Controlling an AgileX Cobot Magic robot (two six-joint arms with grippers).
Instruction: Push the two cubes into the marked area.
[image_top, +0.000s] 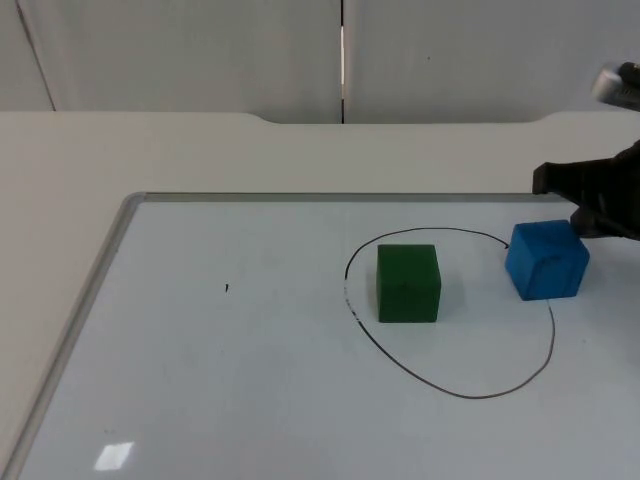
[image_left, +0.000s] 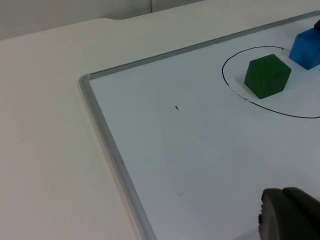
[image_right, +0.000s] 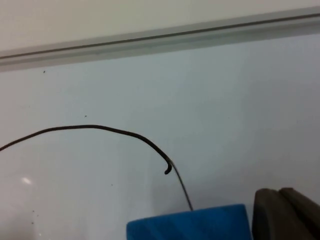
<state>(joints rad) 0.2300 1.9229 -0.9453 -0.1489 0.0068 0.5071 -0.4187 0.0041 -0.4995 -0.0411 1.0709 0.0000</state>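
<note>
Blue cube (image_top: 546, 261) against right gripper (image_top: 588, 222)

The green cube (image_top: 408, 283) is a deep, plain green; the blue cube (image_top: 546, 260), at its three o'clock, a bright plain blue; the marked area (image_top: 552, 340) is a thin black line on the white board (image_top: 250, 380); the right gripper (image_top: 585, 200) is black.

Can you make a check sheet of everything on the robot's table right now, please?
Surface: whiteboard with metal edge, on a pale table.
Job's things: green cube inside the drawn circle; blue cube on the circle's line, partly out.
Clutter: nothing seen.
Claws: right claw just behind the blue cube; left claw waits over the whiteboard, far from the cubes.
Cables: nothing to report.
Surroundings: grey partition wall behind the table.
</note>
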